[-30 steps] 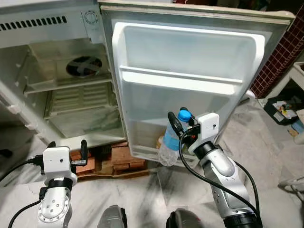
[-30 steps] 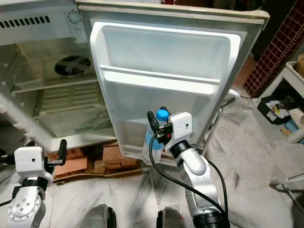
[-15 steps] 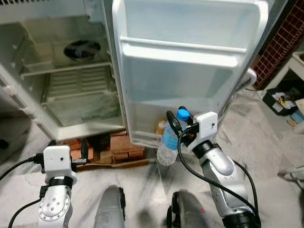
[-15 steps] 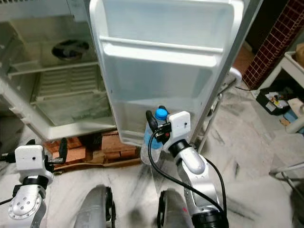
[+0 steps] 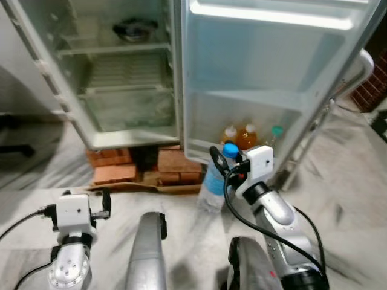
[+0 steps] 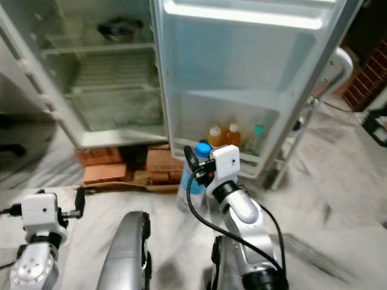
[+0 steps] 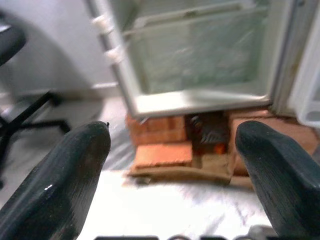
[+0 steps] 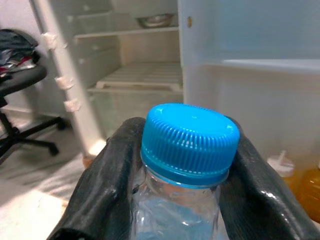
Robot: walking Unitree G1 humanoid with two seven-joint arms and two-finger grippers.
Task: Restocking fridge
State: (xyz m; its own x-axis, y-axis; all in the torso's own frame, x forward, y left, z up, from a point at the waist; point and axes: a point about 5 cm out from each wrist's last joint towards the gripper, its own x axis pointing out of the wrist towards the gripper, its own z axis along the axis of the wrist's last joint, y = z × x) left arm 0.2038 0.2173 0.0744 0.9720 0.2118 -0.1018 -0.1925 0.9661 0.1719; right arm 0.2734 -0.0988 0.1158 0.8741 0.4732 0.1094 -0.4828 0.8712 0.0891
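Two eye views, tilted lower than a second ago: three bottles [image 5: 245, 134] now visible in the bottom rack of the fridge door [image 5: 272, 72]; right claw [image 5: 222, 162] still clenched on the water bottle [image 5: 213, 181] before that rack. Left wrist: left claw [image 7: 170, 175] spread wide, facing bricks [image 7: 162, 152] under the fridge [image 7: 200, 55]. Right wrist: black fingers [image 8: 107, 170] pinching the bottle neck below the blue cap [image 8: 190, 142].

Fridge [image 5: 121, 78] left, open door [image 5: 272, 72] right; bottles [image 5: 239, 136] in door's bottom shelf; bricks [image 5: 139, 169] beneath fridge.
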